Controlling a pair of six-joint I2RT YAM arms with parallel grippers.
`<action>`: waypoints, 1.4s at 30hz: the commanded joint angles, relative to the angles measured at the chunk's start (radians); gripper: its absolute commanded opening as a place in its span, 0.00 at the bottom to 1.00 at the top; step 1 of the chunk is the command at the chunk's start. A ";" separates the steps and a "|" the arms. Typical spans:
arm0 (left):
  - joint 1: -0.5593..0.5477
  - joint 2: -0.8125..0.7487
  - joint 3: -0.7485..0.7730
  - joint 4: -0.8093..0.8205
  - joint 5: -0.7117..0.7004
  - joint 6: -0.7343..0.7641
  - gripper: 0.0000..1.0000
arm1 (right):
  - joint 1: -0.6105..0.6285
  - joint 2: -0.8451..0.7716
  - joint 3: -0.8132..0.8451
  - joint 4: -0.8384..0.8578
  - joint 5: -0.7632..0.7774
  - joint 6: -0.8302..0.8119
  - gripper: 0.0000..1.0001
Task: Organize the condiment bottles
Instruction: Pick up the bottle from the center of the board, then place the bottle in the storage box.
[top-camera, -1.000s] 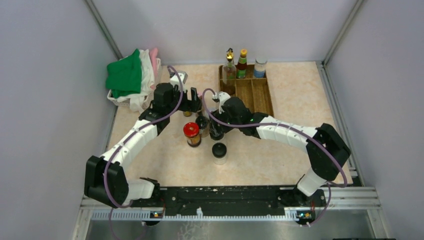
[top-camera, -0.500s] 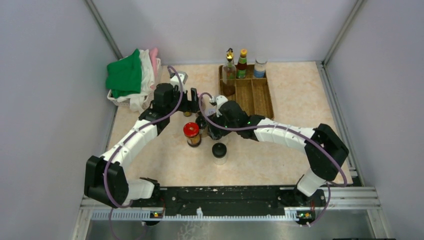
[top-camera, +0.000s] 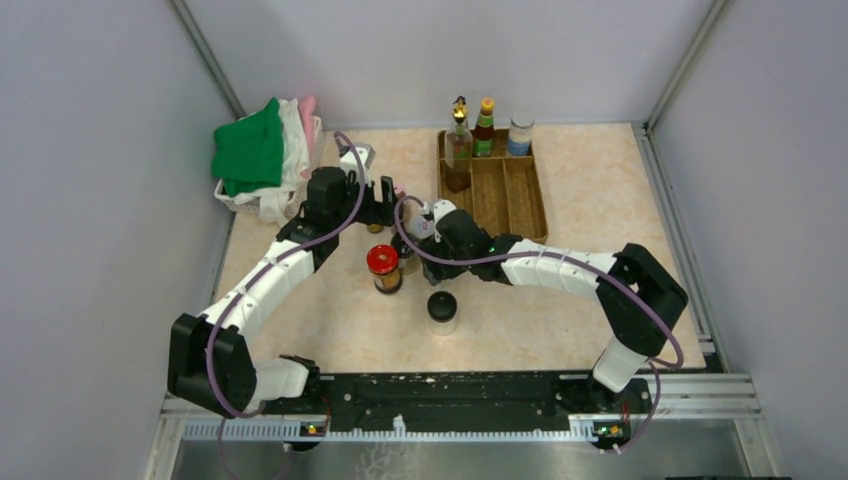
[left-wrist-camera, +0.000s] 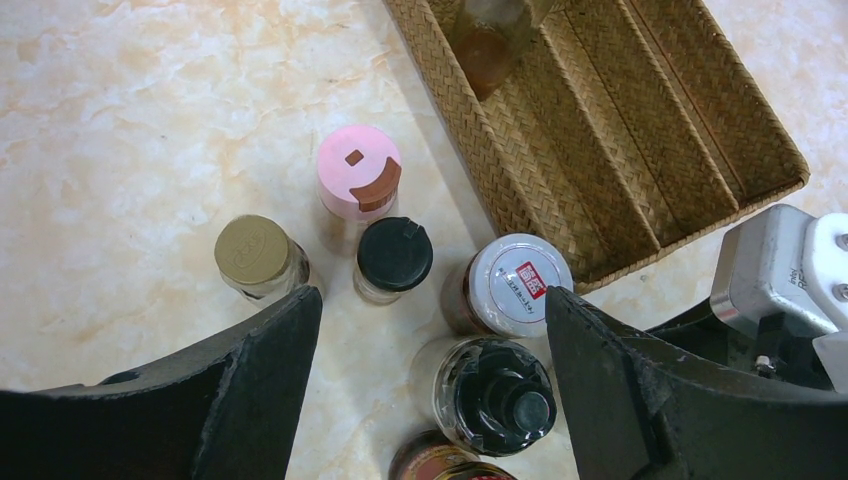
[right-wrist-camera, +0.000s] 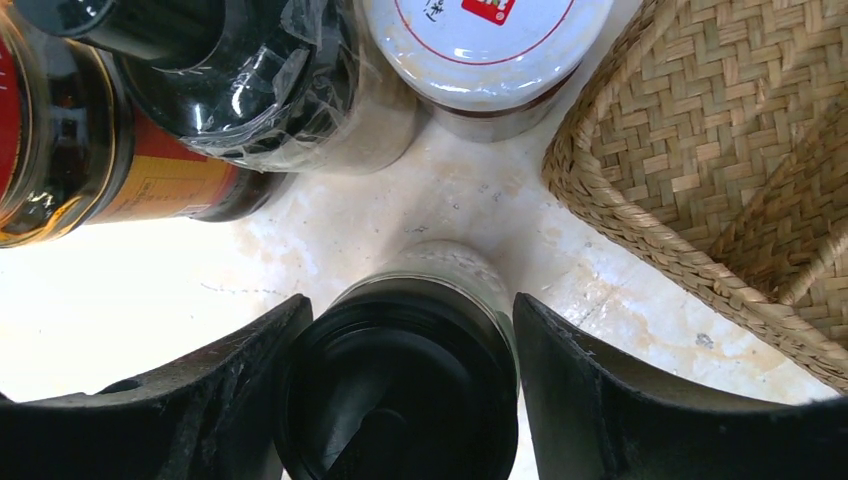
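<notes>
Several condiment bottles stand clustered on the table left of the brown tray (top-camera: 520, 195). The left wrist view shows a pink-capped bottle (left-wrist-camera: 357, 172), a gold-capped jar (left-wrist-camera: 252, 250), a black-capped jar (left-wrist-camera: 394, 255), a white-capped jar (left-wrist-camera: 518, 283) and a black-topped wrapped bottle (left-wrist-camera: 497, 395). My left gripper (left-wrist-camera: 430, 305) is open above them, touching none. My right gripper (right-wrist-camera: 408, 330) is closed on a black-capped jar (right-wrist-camera: 400, 400) that stands on the table. A red-capped jar (top-camera: 383, 265) and another black-capped jar (top-camera: 441, 308) stand nearer. A gold-topped clear bottle (top-camera: 459, 135), a yellow-capped bottle (top-camera: 484, 125) and a silver-capped jar (top-camera: 519, 133) stand in the tray's far end.
A white basket of green and white cloths (top-camera: 262, 152) sits at the far left. The woven tray's corner (right-wrist-camera: 700, 180) is just right of my right gripper. My two grippers (top-camera: 385, 205) are close together over the cluster.
My right gripper has lowered over the cluster and now has the black-capped jar between its fingers. The left arm has barely moved.
</notes>
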 joint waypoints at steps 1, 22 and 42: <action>-0.005 -0.026 -0.004 0.025 0.011 -0.005 0.88 | 0.007 -0.023 -0.010 -0.051 0.081 -0.002 0.50; -0.004 -0.037 -0.017 0.048 -0.029 -0.017 0.53 | -0.377 -0.264 0.085 0.034 0.242 -0.132 0.00; -0.004 0.024 -0.001 0.054 -0.017 -0.011 0.55 | -0.592 0.237 0.395 0.259 0.129 -0.147 0.00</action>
